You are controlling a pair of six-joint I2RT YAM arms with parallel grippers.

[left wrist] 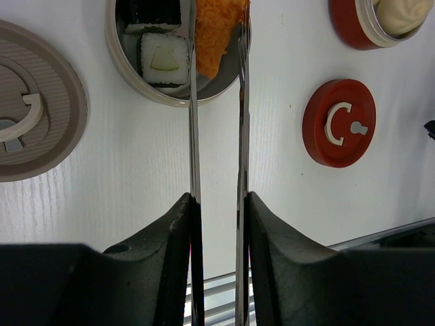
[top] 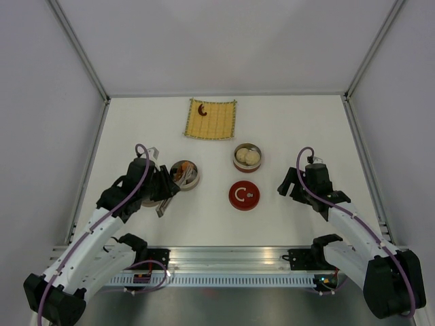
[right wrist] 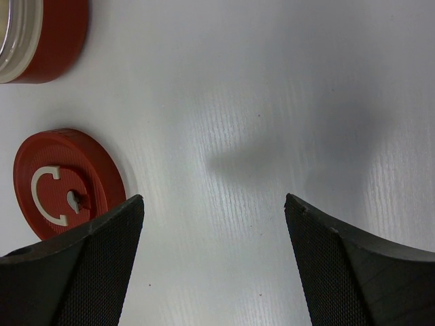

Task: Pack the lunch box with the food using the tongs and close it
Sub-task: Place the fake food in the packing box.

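My left gripper [left wrist: 217, 197] is shut on the silver tongs [left wrist: 193, 136], one arm against each finger. The tong tips flank an orange piece [left wrist: 216, 34] over the near rim of the grey tin [left wrist: 119, 64]; two black-wrapped white rolls [left wrist: 163, 58] lie inside. In the top view that tin [top: 193, 182] sits just right of my left gripper [top: 163, 185]. The red tin [top: 247, 146] holds round white buns [top: 247, 157]. A dark red-brown piece [top: 202, 109] lies on the bamboo mat [top: 216, 122]. My right gripper [right wrist: 214, 198] hangs open over bare table right of the red lid [right wrist: 64, 180].
The red lid [top: 244, 195] lies flat in front of the red tin. A grey ribbed lid [left wrist: 27, 122] rests left of the grey tin, under my left arm in the top view. White walls and metal rails close off the table's sides and back.
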